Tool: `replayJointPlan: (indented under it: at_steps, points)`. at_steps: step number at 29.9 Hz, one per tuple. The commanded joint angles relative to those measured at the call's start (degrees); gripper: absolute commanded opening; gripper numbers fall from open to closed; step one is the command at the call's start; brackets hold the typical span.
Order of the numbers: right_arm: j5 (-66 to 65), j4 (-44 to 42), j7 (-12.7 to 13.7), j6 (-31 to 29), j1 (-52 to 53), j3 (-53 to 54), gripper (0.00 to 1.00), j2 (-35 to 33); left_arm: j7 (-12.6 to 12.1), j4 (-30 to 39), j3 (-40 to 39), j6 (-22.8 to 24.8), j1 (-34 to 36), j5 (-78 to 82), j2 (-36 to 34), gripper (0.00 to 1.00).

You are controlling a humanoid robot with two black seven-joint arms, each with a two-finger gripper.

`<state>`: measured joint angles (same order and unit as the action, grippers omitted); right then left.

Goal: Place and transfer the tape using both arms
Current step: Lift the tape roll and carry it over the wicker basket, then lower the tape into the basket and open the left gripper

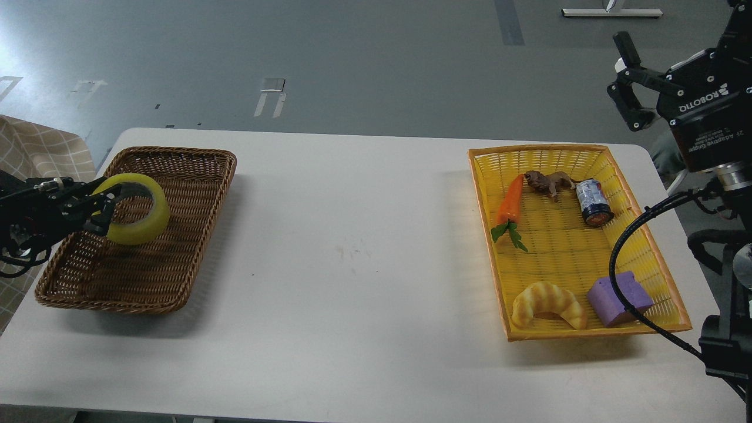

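At nine o'clock, the left tool (106,207) grips the tape (136,210), seemingly held above the brown basket (176,258). At two o'clock the right tool (624,82), marked ROBOTIQ, is spread open.

1. The scene is evenly and brightly lit from overhead.
2. Soft shadows are cast on the white desk (352,247) toward the near side of the brown basket (147,235) and the yellow basket (564,247).
3. A pale sheen is seen on the grey floor (352,59).
4. Focus is sharp throughout; no blur is noted.
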<state>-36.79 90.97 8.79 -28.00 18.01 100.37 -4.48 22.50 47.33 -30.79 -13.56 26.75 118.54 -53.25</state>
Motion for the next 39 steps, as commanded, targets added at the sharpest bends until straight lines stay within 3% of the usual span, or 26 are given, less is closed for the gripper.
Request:
replayJointPlan:
  at_steps: [1,5,8,16,17,19,20,21,27,34,39]
  points:
    - [-0.03,0.09,0.0,0.0,-0.08,0.0,1.0,0.0,1.93,-1.45,0.29,0.38,-0.03,-1.99,1.65,0.22]
    - [-0.03,0.26,0.0,0.0,-0.52,0.0,1.0,0.0,3.08,-6.63,0.21,0.29,0.5,-2.35,4.55,0.22]
    - [-0.03,0.26,0.0,0.0,-0.96,0.0,1.0,0.0,5.5,-9.53,0.21,0.11,0.85,-3.14,5.96,0.23]
    - [-0.03,0.17,0.0,0.0,-1.04,0.0,1.0,0.0,5.5,-12.26,0.21,0.2,2.61,-5.51,6.4,0.34]
    - [-0.03,0.17,0.0,0.0,-1.04,0.0,1.0,0.0,5.5,-12.26,0.21,0.2,2.87,-5.6,6.32,0.4]
    - [-0.03,0.17,0.0,0.0,-1.04,0.0,1.0,0.0,5.5,-12.26,0.21,0.2,2.96,-5.6,6.14,0.72]
    - [-0.03,0.17,0.0,0.0,-0.96,0.0,1.0,0.0,5.5,-12.26,0.21,0.2,2.96,-5.6,6.05,0.82]
    - [-0.03,0.09,0.0,0.0,-0.96,0.0,1.0,0.0,5.5,-12.26,0.21,0.2,2.96,-5.69,6.05,0.87]
    - [-0.03,-0.09,0.0,0.0,-1.13,0.0,1.0,0.0,5.5,-12.18,0.21,0.2,2.96,-11.99,5.96,0.97]
    - [-0.03,0.18,0.0,0.0,-1.31,0.0,1.0,-0.09,5.5,-12.08,0.21,0.64,6.54,-20.01,6.22,0.98]
    - [-0.47,0.0,0.0,0.0,-0.78,0.0,1.0,-0.09,5.5,-11.73,0.03,0.64,9.9,-21.24,11.75,0.98]
